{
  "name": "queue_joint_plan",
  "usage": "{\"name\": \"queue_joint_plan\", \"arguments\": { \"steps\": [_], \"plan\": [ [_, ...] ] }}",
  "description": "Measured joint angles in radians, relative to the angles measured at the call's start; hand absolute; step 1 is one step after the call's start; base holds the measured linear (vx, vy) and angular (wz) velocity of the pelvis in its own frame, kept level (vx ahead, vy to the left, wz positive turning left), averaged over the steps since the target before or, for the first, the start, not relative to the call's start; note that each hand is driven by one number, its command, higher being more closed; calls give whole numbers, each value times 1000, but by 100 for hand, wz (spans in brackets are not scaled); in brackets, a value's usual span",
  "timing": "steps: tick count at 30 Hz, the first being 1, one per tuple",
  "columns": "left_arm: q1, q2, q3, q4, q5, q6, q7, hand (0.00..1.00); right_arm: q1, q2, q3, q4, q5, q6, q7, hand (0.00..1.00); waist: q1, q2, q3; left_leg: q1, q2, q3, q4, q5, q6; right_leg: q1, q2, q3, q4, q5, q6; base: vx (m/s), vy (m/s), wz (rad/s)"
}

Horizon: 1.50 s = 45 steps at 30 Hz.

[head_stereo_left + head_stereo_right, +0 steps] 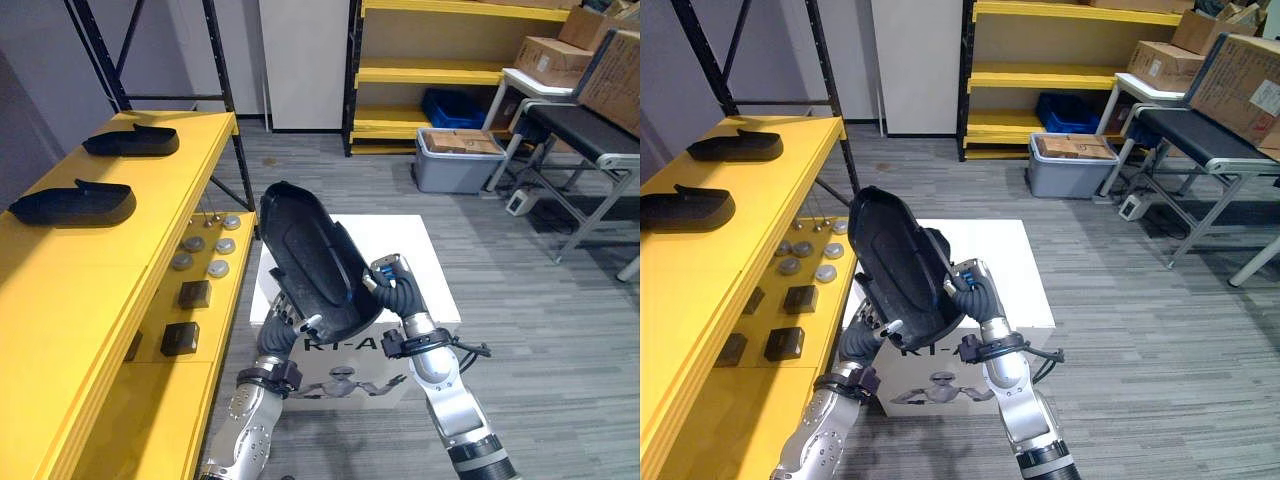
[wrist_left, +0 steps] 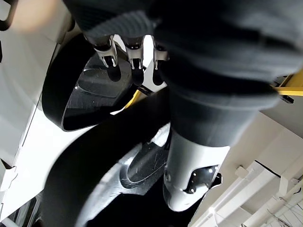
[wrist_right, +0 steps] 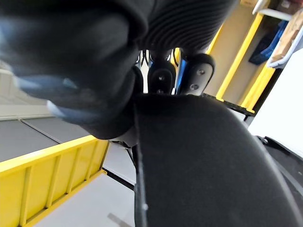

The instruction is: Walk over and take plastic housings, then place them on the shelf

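Black housing (image 1: 310, 265) is up over the white box (image 1: 410, 250), long axis 11 to 5. Left robot hand (image 1: 280, 330) curls round its 7 o'clock end, right robot hand (image 1: 395, 290) grips the 3 o'clock rim. Yellow shelf (image 1: 70, 260) is at 9, so the left arm's nearer.

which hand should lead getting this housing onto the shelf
Left, probably: the yellow shelf is on that side, and the left hand grips the plastic housing nearer it; the right hand holds the far edge.
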State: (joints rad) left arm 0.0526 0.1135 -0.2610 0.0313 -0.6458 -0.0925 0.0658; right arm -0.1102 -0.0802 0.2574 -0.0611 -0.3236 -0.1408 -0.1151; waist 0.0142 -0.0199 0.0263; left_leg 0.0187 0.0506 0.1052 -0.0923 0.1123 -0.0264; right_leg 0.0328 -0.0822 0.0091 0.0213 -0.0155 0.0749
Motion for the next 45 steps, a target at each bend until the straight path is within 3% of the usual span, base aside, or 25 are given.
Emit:
{"name": "queue_joint_plan", "arguments": {
  "steps": [4,5,13,18,25,29,32,35,39,45],
  "plan": [
    [-22,8,6,29,-21,0,17,100,22,-4,27,0,0,-12,10,100,-7,0,0,2,0,4,0,-1,-1,-3,0,6,2,0,0,-5,5,-4],
    [-22,13,10,29,-27,0,17,100,34,-6,33,0,4,-16,12,0,-9,0,0,2,0,5,0,-1,-1,-4,0,6,1,0,0,0,0,0],
    [-23,48,13,73,-28,-4,52,100,85,-67,130,-4,33,-61,42,0,-23,0,-6,-7,10,3,0,-2,-2,0,1,8,-18,8,-7,0,0,0],
    [-22,30,40,62,105,-4,52,100,117,-65,87,-4,167,-60,100,0,-22,0,-10,-5,4,2,0,-1,-2,2,4,4,-15,8,-7,0,0,0],
    [-6,-89,83,-32,272,-3,43,100,156,-12,-75,-100,447,-61,156,0,-24,3,-11,-1,3,-7,0,-1,-2,3,3,-3,-1,1,0,0,0,2],
    [69,-89,160,-56,325,-3,34,100,150,10,-368,-177,638,-92,105,0,-25,4,-13,-3,0,-18,-1,-4,-7,4,1,-16,2,-4,4,-6,0,8],
    [116,-79,212,-64,336,-3,40,100,151,7,-505,-183,696,-113,73,0,-25,4,-13,-5,0,-20,0,-4,-7,3,0,-18,-2,-4,4,-2,0,1],
    [143,-77,229,-96,337,-3,39,100,163,5,-557,-168,707,-121,60,0,-26,5,-15,-9,0,-20,0,-4,-7,3,0,-20,-7,-3,3,5,0,1],
    [181,-86,254,-168,357,-7,30,100,234,-1,-617,66,673,-112,54,0,-25,5,-27,-18,-1,-24,0,-3,-5,1,-1,-25,-12,-1,-1,19,0,3],
    [251,-114,298,-212,357,-17,2,100,349,-3,-690,473,582,-27,82,0,-26,16,-34,-22,4,-27,0,-5,-7,1,1,-26,-17,-1,-1,16,-1,0]
  ]
}}
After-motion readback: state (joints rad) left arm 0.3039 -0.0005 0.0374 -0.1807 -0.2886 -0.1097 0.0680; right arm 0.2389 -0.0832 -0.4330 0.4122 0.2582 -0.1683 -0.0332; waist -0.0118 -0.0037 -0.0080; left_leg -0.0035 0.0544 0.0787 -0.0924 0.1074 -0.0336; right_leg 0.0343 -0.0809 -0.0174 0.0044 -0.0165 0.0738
